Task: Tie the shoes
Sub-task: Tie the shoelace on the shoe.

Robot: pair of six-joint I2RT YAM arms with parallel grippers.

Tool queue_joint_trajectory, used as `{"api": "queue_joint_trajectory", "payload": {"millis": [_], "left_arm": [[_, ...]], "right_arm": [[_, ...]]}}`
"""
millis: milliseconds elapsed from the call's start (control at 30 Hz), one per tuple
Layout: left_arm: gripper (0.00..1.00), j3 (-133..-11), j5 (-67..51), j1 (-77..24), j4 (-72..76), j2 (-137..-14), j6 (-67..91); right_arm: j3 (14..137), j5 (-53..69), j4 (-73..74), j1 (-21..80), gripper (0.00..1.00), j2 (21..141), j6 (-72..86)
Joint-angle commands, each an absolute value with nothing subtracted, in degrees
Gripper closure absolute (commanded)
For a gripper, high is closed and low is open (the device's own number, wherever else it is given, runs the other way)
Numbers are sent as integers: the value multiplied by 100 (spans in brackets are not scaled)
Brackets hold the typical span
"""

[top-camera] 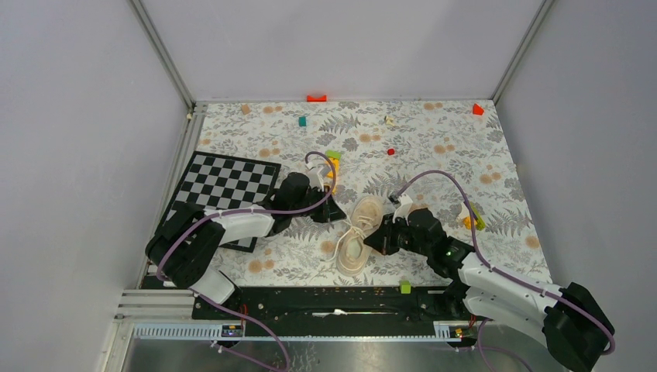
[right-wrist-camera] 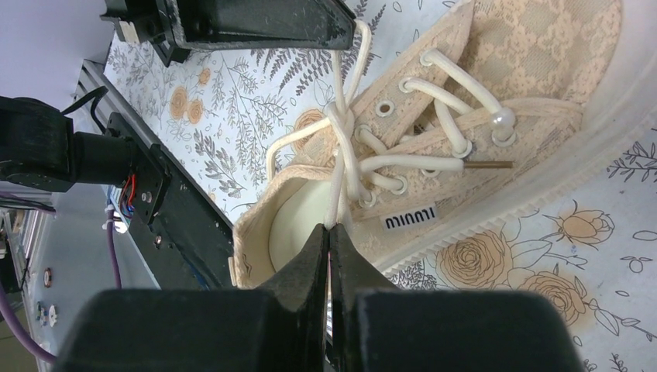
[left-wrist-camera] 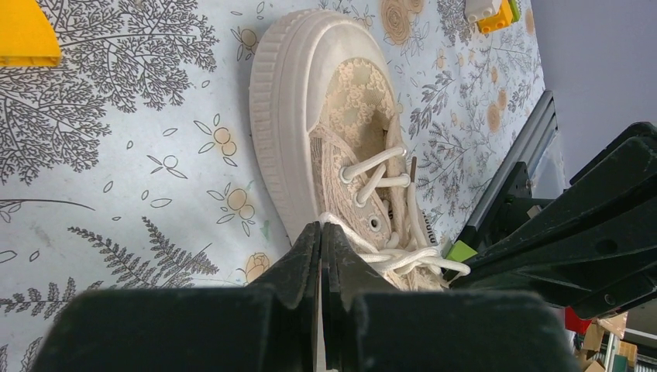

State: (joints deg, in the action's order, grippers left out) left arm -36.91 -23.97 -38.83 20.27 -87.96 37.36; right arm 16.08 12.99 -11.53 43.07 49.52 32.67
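The shoe (top-camera: 358, 232) is lying sole-down near the front edge of the counter (top-camera: 465, 155), toe pointing away from the arm bases. It is sitting between the 2 arms, so each can reach 1 side of the laces (right-wrist-camera: 341, 128).

The left arm (top-camera: 232, 225) is holding its jaws pressed together on 1 strand just beside the shoe's side. The right arm (top-camera: 496, 283) is holding its jaws clamped on the other strand, above the heel opening. Both strands are running back to 1 crossing over the top eyelets, so the arms are probably drawing opposite ways to snug that first knot.

A slack curve of lace is hanging off the side, and I cannot tell whether it is a bow loop. The tie is looking unfinished.
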Motion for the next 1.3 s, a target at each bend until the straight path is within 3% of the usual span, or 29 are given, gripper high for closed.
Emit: {"api": "queue_joint_trajectory", "payload": {"millis": [0, 1267], "left_arm": [[100, -3621, -2271, -3732, 2320, -8752, 3665], [100, -3414, -2237, -3621, 2241, -8428, 3487]], "right_arm": [[1506, 1257, -1090, 4286, 100, 4840, 3298], [1297, 1112, -954, 4289, 100, 4638, 3329]]}}
